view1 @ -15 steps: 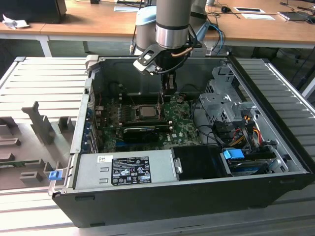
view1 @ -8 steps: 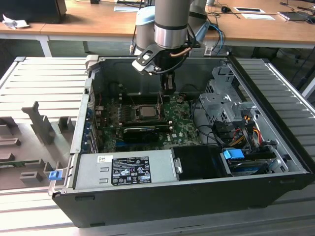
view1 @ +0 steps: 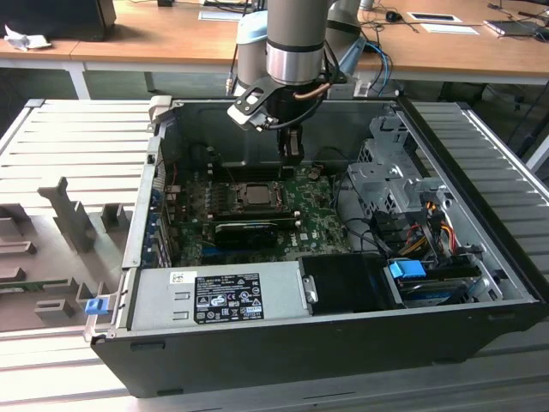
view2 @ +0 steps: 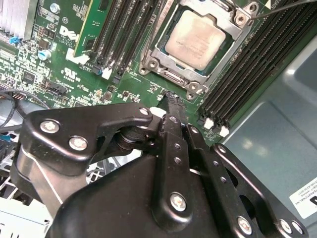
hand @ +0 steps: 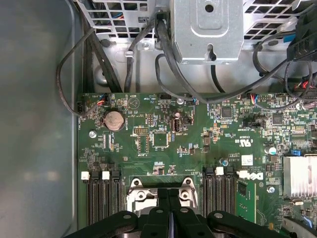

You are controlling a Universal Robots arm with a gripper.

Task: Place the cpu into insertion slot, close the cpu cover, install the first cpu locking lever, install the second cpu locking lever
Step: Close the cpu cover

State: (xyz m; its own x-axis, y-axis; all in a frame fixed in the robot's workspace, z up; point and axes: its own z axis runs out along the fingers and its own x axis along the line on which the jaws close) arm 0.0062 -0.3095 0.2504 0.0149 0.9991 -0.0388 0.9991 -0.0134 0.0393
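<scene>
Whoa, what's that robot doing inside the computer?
A robot arm is reaching down into an open computer case. Its gripper hangs just above the green circuit board, with its fingers pressed together and nothing held between them. The chip already lies in its socket, close to the fingertips, and the silvery metal frame sits around it.

The lab I operate in: an opened computer case [view1: 300, 352] on a slatted metal bench [view1: 77, 129], wooden desks [view1: 154, 39] with papers [view1: 449, 28] behind.
</scene>
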